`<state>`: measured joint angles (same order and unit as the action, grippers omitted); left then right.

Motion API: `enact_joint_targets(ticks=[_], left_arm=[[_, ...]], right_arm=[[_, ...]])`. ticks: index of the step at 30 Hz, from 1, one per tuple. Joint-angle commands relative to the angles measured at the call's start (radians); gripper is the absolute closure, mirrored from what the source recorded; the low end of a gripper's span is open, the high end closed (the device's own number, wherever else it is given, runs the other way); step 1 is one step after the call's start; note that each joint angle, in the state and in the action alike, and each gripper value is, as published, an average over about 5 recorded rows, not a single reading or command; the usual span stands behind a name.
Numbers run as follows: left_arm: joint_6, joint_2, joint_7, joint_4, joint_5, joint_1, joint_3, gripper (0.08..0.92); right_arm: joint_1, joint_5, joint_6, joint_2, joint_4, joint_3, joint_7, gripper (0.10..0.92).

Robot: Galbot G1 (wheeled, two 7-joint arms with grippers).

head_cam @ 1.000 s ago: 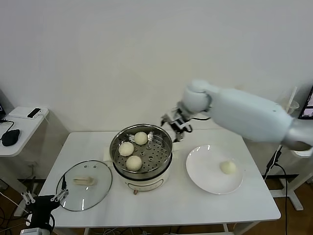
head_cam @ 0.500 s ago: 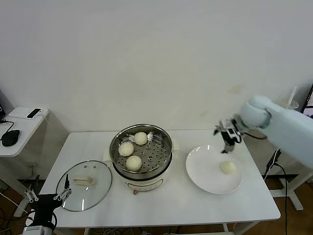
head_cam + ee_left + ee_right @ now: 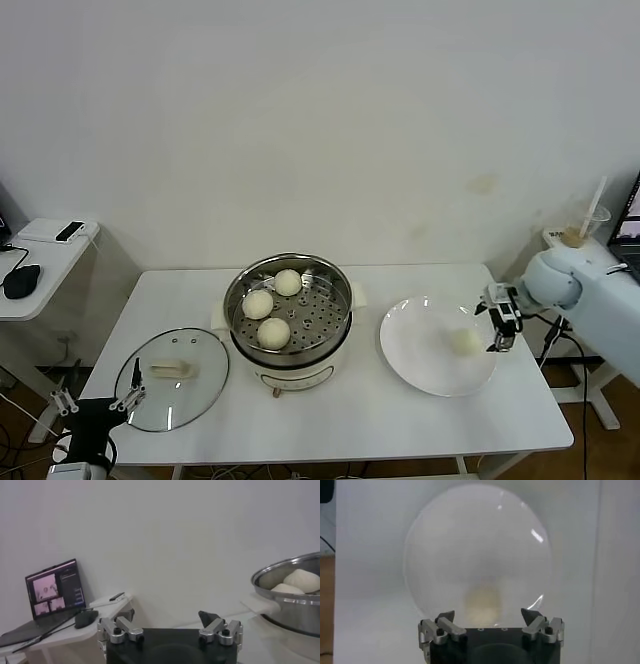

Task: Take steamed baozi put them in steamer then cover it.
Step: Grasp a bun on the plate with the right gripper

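Now the right gripper (image 3: 497, 325), jaws spread, hovers at the tabletop's (image 3: 400, 420) right edge beside the plated baozi (image 3: 465, 341); the left gripper (image 3: 95, 405) waits, jaws spread, at the front-left corner.

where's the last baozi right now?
Head view: the last baozi lies on the white plate, on the table's right side, right of the steamer. The right claw hangs open just beside it.

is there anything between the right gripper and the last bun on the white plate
Nothing visible is in the way. The right gripper hangs open at the plate's right edge, and the last baozi sits alone just beside it. In the right wrist view the bun shows between the open fingers with only bare plate around it.
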<state>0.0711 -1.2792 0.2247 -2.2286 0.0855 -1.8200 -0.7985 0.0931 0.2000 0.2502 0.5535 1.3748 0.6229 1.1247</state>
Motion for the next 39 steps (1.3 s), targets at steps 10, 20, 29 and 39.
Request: enact_joint_targets(ticks=[10,20,29,39], left_arm=[[0.000,-0.001,0.001,0.001,0.003,-0.003,-0.010,0.177],[0.000,-0.002,0.002,0.001,0.006,-0.006,-0.015,0.177],[0.000,-0.006,0.002,0.002,0.006,-0.004,-0.014,0.177],[0.000,-0.007,0.004,0.000,0.006,-0.004,-0.014,0.177]], right_arm=[[0.106,0.130,-0.037,0.194,-0.251,-0.109,-0.028,0.203],[0.101,0.145,-0.035,0.243,-0.316,-0.107,-0.037,0.203],[0.097,0.148,-0.017,0.253,-0.323,-0.102,-0.048,0.272],[0.061,0.087,0.012,0.214,-0.260,-0.072,-0.022,0.444]])
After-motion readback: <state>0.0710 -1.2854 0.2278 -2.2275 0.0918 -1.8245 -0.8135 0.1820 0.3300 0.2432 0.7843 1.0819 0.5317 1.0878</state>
